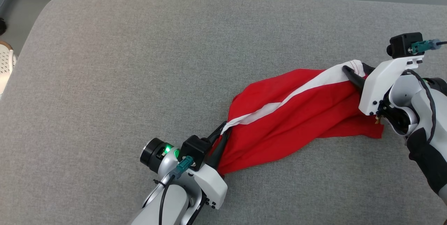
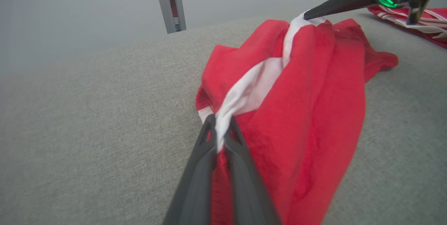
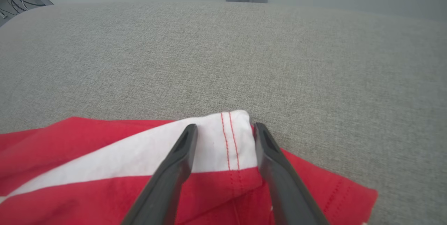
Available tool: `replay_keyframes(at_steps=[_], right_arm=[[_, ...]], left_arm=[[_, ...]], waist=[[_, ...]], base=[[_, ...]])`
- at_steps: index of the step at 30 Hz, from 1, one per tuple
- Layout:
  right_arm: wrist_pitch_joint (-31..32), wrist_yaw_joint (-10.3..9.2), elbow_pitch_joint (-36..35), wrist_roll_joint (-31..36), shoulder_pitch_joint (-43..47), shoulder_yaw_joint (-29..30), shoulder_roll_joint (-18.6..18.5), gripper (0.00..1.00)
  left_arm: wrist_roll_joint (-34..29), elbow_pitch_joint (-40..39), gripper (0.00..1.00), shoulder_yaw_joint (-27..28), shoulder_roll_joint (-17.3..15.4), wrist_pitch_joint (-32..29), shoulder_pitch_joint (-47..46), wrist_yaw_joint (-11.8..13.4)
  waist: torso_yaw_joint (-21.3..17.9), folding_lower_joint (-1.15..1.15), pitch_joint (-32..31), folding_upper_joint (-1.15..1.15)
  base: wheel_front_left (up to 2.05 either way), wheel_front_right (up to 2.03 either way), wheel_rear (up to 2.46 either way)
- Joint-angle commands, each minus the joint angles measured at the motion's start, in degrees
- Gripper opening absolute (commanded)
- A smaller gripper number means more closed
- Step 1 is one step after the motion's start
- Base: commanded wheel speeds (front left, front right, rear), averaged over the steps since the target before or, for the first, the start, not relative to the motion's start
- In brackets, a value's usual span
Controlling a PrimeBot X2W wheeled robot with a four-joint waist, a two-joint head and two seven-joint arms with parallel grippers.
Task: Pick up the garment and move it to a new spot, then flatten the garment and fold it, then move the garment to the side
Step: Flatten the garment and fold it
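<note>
The red garment (image 1: 290, 113) lies bunched on the grey cushion (image 1: 139, 61), right of its middle and toward its near edge. The garment's white stripe (image 1: 314, 85) runs from end to end. At the end closest to the cushion's near edge, the left gripper (image 1: 225, 129) is pressed together, pinching the stripe. At the end by the cushion's right side, the right gripper (image 3: 225, 127) stands spread, fingers either side of the white hem (image 3: 227, 137).
</note>
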State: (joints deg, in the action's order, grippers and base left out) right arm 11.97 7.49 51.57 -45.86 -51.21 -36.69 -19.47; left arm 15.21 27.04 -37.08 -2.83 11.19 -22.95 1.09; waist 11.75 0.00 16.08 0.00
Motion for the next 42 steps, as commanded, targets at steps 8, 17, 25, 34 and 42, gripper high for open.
replay_keyframes(at_steps=[8,17,25,34,42], right_arm=[[-5.4,0.02,-0.5,-3.5,0.7,-2.8,-1.6,0.00],[-13.9,0.02,-4.1,-5.6,3.3,-5.2,-3.4,0.00],[-22.5,0.02,-9.0,-4.6,5.0,-6.1,-4.5,0.00],[-26.3,0.02,-16.4,-0.7,5.0,-1.5,-5.6,0.00],[-26.7,0.01,-23.8,7.0,6.7,8.1,-3.4,0.00]], left_arm=[[1.6,1.3,0.00,0.0,-0.2,0.6,-1.1,0.9],[5.1,-0.1,0.00,2.8,-2.0,0.2,-0.6,-0.1],[9.3,-5.7,0.00,7.1,-4.9,-1.2,-0.5,0.0],[15.5,-13.1,0.00,11.6,-5.8,-5.1,-2.0,-0.2],[20.5,-17.2,0.00,16.2,-5.6,-10.0,-4.3,2.9]], waist=[[-0.6,0.00,-1.6,0.00],[-2.8,0.00,-5.8,0.00],[-6.6,0.00,-10.2,0.00],[-10.4,0.00,-13.5,0.00],[-12.5,0.00,-14.5,0.00]], base=[[0.00,0.00,0.00],[0.00,0.00,0.00],[0.00,0.00,0.00],[0.00,0.00,0.00],[0.00,0.00,0.00]])
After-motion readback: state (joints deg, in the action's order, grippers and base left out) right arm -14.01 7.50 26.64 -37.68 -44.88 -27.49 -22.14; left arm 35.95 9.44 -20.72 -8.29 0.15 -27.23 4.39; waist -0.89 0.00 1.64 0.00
